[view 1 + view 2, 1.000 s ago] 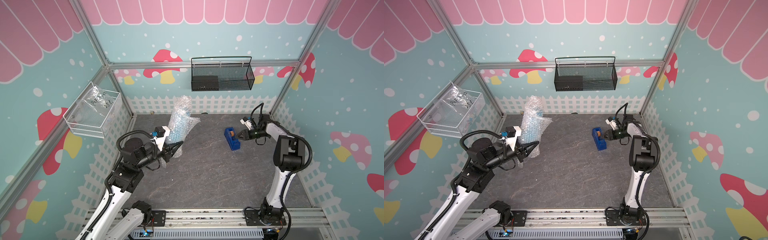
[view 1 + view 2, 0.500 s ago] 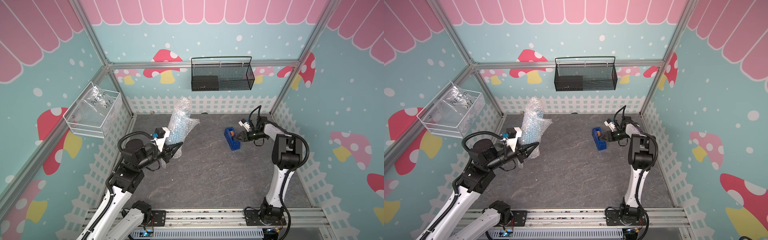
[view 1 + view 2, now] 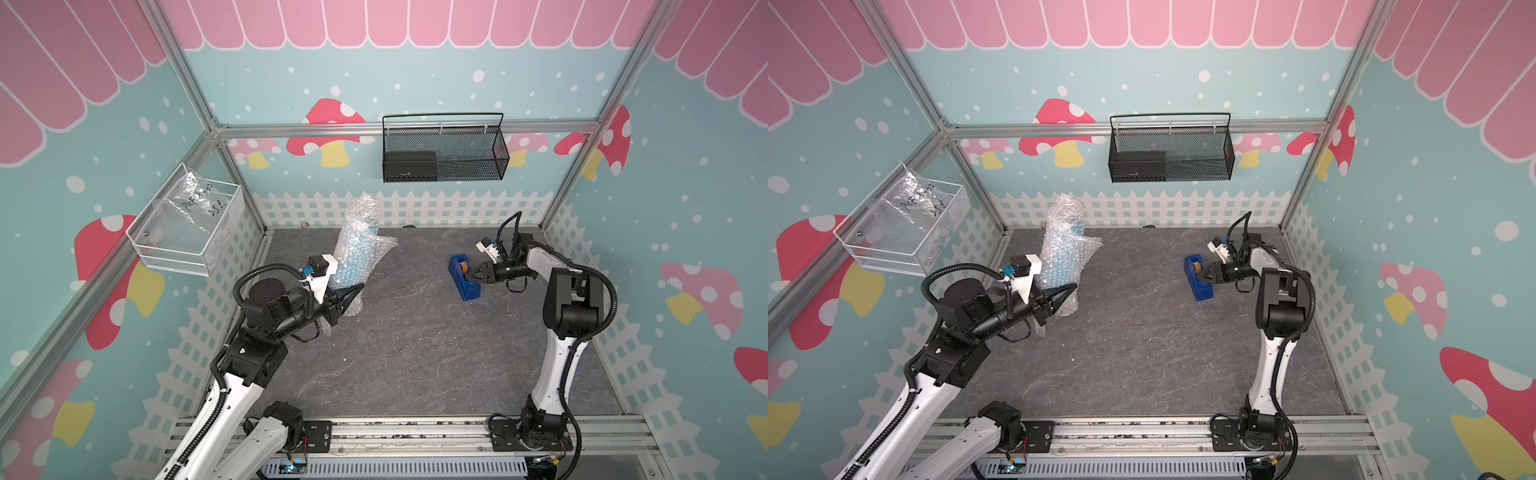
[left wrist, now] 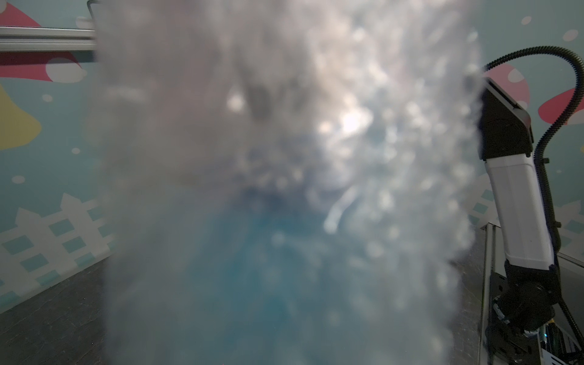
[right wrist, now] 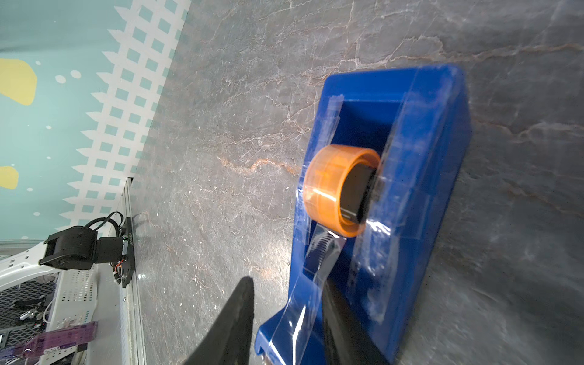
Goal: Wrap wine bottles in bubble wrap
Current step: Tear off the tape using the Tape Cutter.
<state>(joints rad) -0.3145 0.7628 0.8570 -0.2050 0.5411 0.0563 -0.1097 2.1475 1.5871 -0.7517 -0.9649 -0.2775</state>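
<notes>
The blue wine bottle (image 3: 358,258) (image 3: 1062,262) is held upright in the air above the floor, rolled inside the bubble wrap (image 3: 362,230) (image 3: 1065,222). My left gripper (image 3: 356,289) (image 3: 1070,289) is shut on the wrap's lower part. In the left wrist view the blurred bubble wrap (image 4: 379,126) fills the picture and hides the fingers, with the bottle (image 4: 252,268) showing through as a blue glow. My right gripper (image 3: 473,274) (image 3: 1206,276) (image 5: 287,284) is open. Its fingers straddle the clear tape end of the blue tape dispenser (image 3: 463,279) (image 3: 1198,283) (image 5: 410,189).
The dispenser carries an orange tape roll (image 5: 335,192). A black wire basket (image 3: 444,153) hangs on the back wall. A white wire basket (image 3: 187,232) on the left wall holds a plastic bag. A white picket fence lines the grey floor's edges.
My right gripper has moved in to the dispenser's tape end and its jaws have narrowed a little. The left arm and the wrapped bottle have stayed put.
</notes>
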